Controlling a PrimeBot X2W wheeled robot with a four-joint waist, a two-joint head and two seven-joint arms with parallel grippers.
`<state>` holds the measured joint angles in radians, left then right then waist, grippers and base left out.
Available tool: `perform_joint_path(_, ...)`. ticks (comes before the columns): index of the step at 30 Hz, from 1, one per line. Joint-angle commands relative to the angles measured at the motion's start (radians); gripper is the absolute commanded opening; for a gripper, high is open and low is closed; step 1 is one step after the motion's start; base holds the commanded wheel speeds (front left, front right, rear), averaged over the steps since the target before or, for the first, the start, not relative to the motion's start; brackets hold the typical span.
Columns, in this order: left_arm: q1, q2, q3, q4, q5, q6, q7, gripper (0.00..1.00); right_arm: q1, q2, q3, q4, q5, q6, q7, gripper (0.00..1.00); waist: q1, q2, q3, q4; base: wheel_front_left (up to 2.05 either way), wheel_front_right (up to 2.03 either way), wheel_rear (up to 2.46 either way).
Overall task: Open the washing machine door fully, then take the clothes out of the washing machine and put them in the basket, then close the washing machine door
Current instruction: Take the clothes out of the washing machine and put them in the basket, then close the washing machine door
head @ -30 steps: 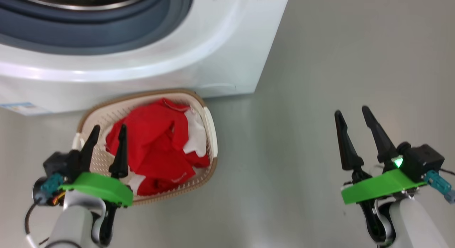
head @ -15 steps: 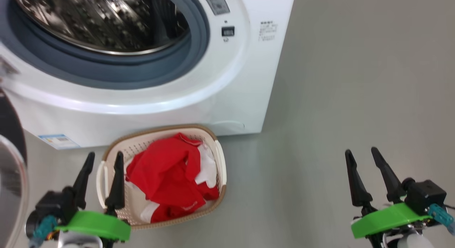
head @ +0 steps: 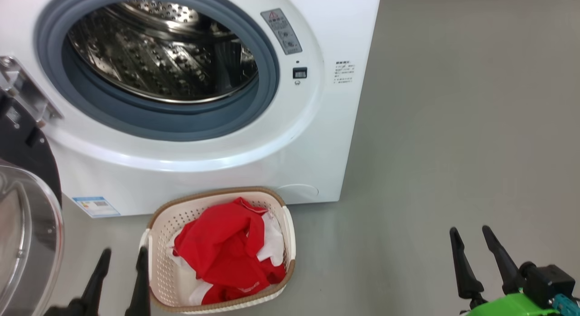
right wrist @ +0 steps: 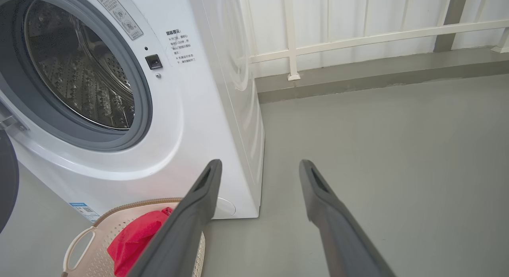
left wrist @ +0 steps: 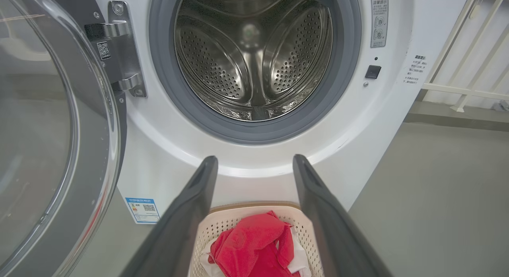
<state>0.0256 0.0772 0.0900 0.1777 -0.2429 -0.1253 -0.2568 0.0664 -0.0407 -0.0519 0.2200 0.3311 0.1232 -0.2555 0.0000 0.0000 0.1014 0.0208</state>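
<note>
Head view: basket (head: 166, 265) lies lengthwise along the washing machine (head: 301, 139) front.

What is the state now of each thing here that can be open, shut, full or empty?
washing machine door: open, swung to the left.
washing machine drum: empty, as far as it shows.
basket: upright on the floor, holding the clothes.
clothes: heaped in the basket.
left gripper: open, empty.
right gripper: open, empty.

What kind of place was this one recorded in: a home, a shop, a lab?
Probably a laundry corner, perhaps on a balcony or in a utility area, though I can't be sure. A white front-loading washing machine stands on a bare grey floor, a basket of red clothes sits before it, and a white railing runs behind.
</note>
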Motion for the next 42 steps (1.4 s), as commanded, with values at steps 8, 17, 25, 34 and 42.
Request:
perform_joint_path(8, 0.049, -0.005, 0.068, -0.071, 0.015, -0.005, -0.005, 1.0, 0.024, -0.009, 0.005, -0.033, -0.009, 0.008, -0.006, 1.0, 0.0, 0.0, -0.026, -0.001, 0.0, 0.0, 0.0)
perform_joint_path(17, 0.052, -0.007, 0.042, -0.079, 0.014, -0.005, -0.005, 1.0, 0.022, -0.009, -0.001, -0.033, -0.01, 0.008, -0.006, 1.0, 0.0, 0.0, -0.029, -0.001, 0.0, 0.0, 0.0)
perform_joint_path(25, 0.044, -0.005, 0.036, -0.082, 0.016, -0.005, -0.005, 1.0, 0.016, -0.009, -0.002, -0.032, -0.007, 0.008, -0.006, 1.0, 0.0, 0.0, -0.025, 0.001, 0.0, 0.0, 0.0)
perform_joint_path(34, 0.044, -0.005, 0.034, -0.078, 0.018, -0.005, -0.005, 1.0, 0.014, -0.009, -0.001, -0.029, -0.007, 0.008, -0.006, 1.0, 0.0, 0.0, -0.03, -0.002, -0.01, 0.01, 0.0)
perform_joint_path(42, 0.043, -0.008, 0.029, -0.072, 0.018, -0.005, -0.005, 1.0, 0.016, -0.009, -0.002, -0.032, -0.008, 0.008, -0.006, 1.0, 0.0, 0.0, -0.029, 0.002, -0.67, 0.67, 0.0)
